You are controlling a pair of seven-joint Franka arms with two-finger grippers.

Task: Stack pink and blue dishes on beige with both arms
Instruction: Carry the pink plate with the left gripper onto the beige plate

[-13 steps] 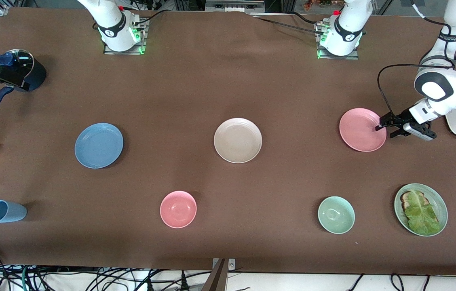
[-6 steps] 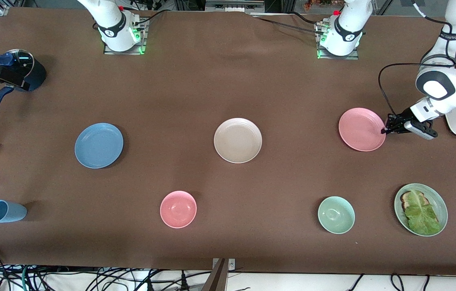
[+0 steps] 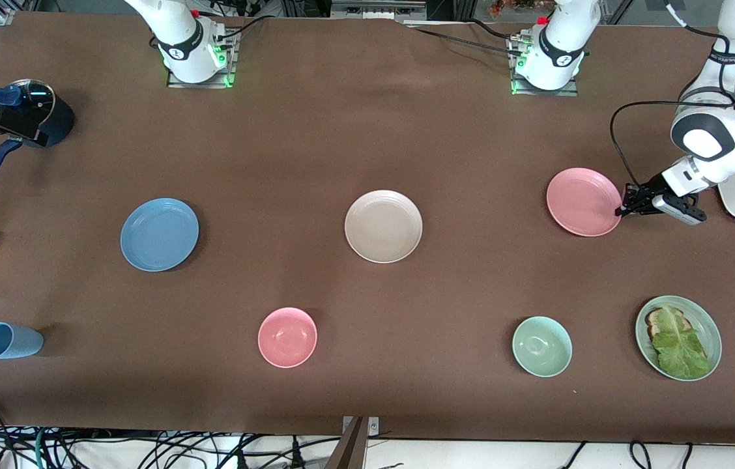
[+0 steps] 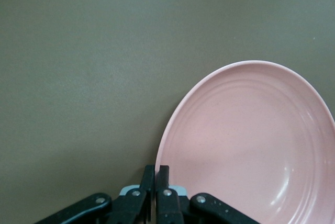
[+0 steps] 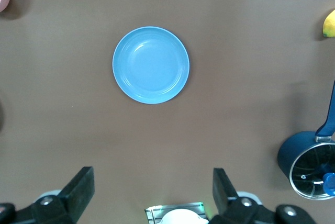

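The left gripper (image 3: pixel 621 210) is clamped on the rim of the pink plate (image 3: pixel 584 202) at the left arm's end of the table; the left wrist view shows its fingers (image 4: pixel 163 182) pinched together on the edge, a detail too small to read from the front. The plate looks tipped, though the front view does not make clear whether it is clear of the table (image 3: pixel 367 143). The beige plate (image 3: pixel 383 226) lies mid-table, the blue plate (image 3: pixel 159 234) toward the right arm's end. The right gripper (image 5: pixel 152 182), at the left edge of the front view, hangs high over the blue plate (image 5: pixel 151 65) with fingers wide apart, waiting
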